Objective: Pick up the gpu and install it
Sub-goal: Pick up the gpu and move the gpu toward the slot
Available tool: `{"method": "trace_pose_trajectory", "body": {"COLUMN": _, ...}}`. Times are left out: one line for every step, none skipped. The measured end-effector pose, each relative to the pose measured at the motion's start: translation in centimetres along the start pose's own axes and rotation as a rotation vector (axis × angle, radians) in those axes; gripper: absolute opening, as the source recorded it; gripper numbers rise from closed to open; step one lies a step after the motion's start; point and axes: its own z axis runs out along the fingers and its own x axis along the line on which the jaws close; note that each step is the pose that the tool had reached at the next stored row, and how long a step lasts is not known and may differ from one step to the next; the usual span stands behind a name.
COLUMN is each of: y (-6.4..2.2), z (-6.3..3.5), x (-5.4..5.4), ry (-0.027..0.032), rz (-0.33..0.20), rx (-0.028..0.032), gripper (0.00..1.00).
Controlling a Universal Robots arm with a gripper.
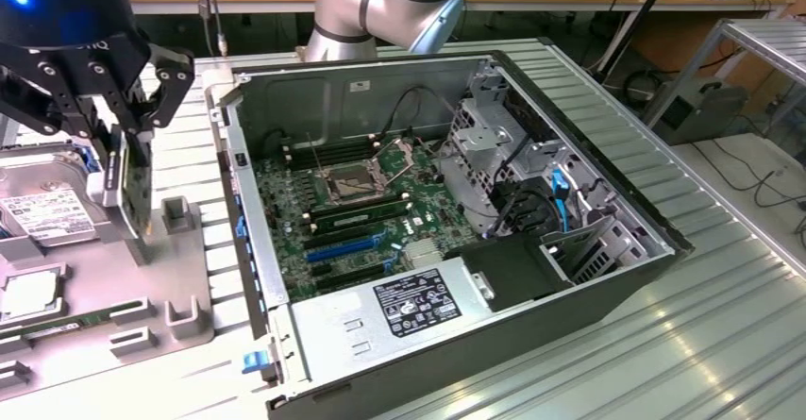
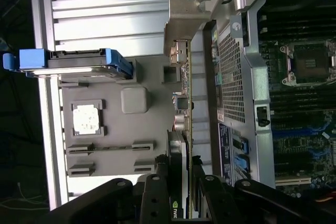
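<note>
The gripper (image 1: 120, 135), at the upper left of the exterior view, is clenched on the gpu (image 1: 131, 189). Its black fingers (image 2: 155, 195) pinch the card's flat faces in the wrist view, with the cooler side and green board (image 2: 178, 156) running away from the wrist to the silver bracket.

The card hangs on edge over the grey parts tray (image 1: 176, 288), just beside the open computer case (image 1: 327, 90) but outside it. Whether its lower end is clear of the tray's holder, I cannot tell.

So the pick looks done or nearly so, and the install is not yet begun. The card is not over the motherboard (image 1: 365, 208), and the blue expansion slot (image 1: 343, 247) at the middle of the exterior view stands empty.

The tray, at the exterior view's lower left, holds a hard drive (image 1: 38, 214) with a white label, a processor chip (image 1: 32, 293) and a memory stick (image 1: 63, 324). The case holds the motherboard with its bare processor socket (image 1: 353, 182), a labelled power supply (image 1: 391, 314) at its near end and a metal drive cage (image 1: 497, 146) toward the exterior view's right.
</note>
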Motion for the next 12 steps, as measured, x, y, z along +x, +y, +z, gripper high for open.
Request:
{"method": "trace_pose_trajectory", "body": {"y": 0.01, "z": -0.16, "x": 0.0, "ry": 0.0002, "rz": 0.0, "rx": 0.0, "gripper": 0.27}}
{"method": "trace_pose_trajectory", "body": {"y": 0.01, "z": -0.29, "x": 0.0, "ry": 0.0004, "rz": 0.0, "rx": 0.0, "gripper": 0.27}}
{"method": "trace_pose_trajectory", "body": {"y": 0.02, "z": -0.39, "x": 0.0, "ry": 0.0005, "rz": 0.0, "rx": 0.0001, "gripper": 0.27}}
{"method": "trace_pose_trajectory", "body": {"y": 0.02, "z": -0.5, "x": 0.0, "ry": 0.0006, "rz": 0.0, "rx": 0.0, "gripper": 0.27}}
{"method": "trace_pose_trajectory", "body": {"y": 0.03, "z": -0.7, "x": 0.0, "ry": 0.0009, "rz": 0.0, "rx": 0.0, "gripper": 0.27}}
{"method": "trace_pose_trajectory", "body": {"y": 0.04, "z": -0.79, "x": 0.0, "ry": 0.001, "rz": 0.0, "rx": 0.0, "gripper": 0.27}}
{"method": "trace_pose_trajectory", "body": {"y": 0.05, "z": -1.04, "x": 0.0, "ry": 0.0014, "rz": 0.0, "rx": 0.0001, "gripper": 0.27}}
{"method": "trace_pose_trajectory", "body": {"y": 0.06, "z": -1.26, "x": 0.0, "ry": 0.0017, "rz": 0.0, "rx": 0.0001, "gripper": 0.27}}
{"method": "trace_pose_trajectory", "body": {"y": 0.07, "z": -1.39, "x": 0.0, "ry": 0.0019, "rz": 0.0, "rx": 0.0001, "gripper": 0.27}}
{"method": "trace_pose_trajectory", "body": {"y": 0.07, "z": -1.48, "x": 0.0, "ry": 0.002, "rz": 0.0, "rx": 0.0001, "gripper": 0.27}}
{"method": "trace_pose_trajectory", "body": {"y": 0.07, "z": -1.53, "x": 0.0, "ry": 0.002, "rz": 0.0, "rx": 0.0001, "gripper": 0.27}}
{"method": "trace_pose_trajectory", "body": {"y": 0.07, "z": -1.58, "x": 0.0, "ry": 0.0021, "rz": 0.0, "rx": 0.0002, "gripper": 0.27}}
